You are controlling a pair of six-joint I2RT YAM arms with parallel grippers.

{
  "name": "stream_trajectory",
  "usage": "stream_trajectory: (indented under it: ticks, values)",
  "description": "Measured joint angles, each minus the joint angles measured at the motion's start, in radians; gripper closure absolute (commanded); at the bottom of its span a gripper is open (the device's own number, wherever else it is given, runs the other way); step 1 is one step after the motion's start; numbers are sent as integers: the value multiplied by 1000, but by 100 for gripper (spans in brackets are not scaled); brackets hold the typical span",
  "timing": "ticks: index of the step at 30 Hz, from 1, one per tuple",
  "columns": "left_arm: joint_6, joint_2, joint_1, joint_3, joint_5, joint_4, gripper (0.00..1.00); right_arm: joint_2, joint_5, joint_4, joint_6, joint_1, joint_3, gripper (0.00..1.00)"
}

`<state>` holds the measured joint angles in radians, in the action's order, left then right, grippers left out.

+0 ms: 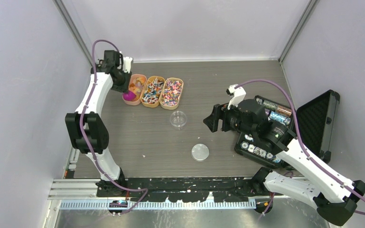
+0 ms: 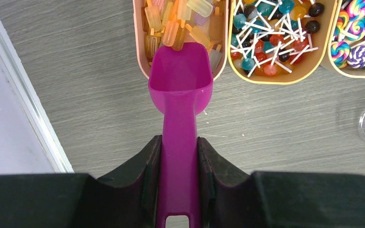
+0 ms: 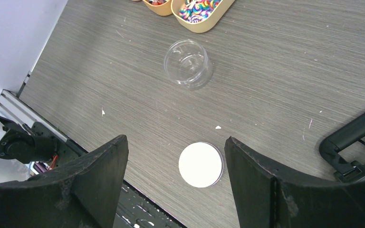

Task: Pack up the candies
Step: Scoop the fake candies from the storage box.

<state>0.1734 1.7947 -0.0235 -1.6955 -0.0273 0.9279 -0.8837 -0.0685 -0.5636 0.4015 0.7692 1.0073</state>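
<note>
Left wrist view: the left gripper (image 2: 179, 142) is clamped on the flat handle of a magenta scoop (image 2: 180, 80), one finger on each side. The scoop bowl looks empty, and its lip lies over the near wall of the pink tray (image 2: 139, 42) at the top centre of the frame, touching the orange candies (image 2: 171, 23) heaped inside. To the right come the ball lollipops (image 2: 275, 38) in a second tray, then the swirl lollipops (image 2: 356, 42) at the frame's right edge.

Right wrist view: the right gripper (image 3: 176, 141) stands wide apart and holds nothing. The white lid (image 3: 200, 165) lies flat on the table between its fingers in the picture, and the clear jar (image 3: 188, 63) stands above it, upright and uncapped.

Likely faults:
- A forward push may shove or tilt the light tray instead of loading the scoop.
- A heaped scoop may shed candies on the way to the jar, which stands well apart.
- The jar is unheld, so a knock on its wide mouth could tip it.

Count: three trays, one scoop, one jar, one lid, and one open black case (image 1: 313, 123) at the right of the top view. The candies are too many to count.
</note>
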Motion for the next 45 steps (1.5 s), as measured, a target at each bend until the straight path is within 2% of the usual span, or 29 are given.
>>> stream_trajectory:
  ticks: [12, 22, 34, 45]
  values:
    - [0, -51, 11, 143, -8, -148, 100, 0, 0, 10, 14, 0, 0, 21]
    - [-9, -48, 11, 183, -11, -180, 100, 14, -1, 10, 16, 0, 0, 21]
    - [-28, -48, 11, 332, -9, -257, 100, 34, -1, 10, 16, 0, -2, 21]
    - [-31, -78, 13, 458, 5, -400, 100, 57, -1, 9, 20, 0, -3, 21]
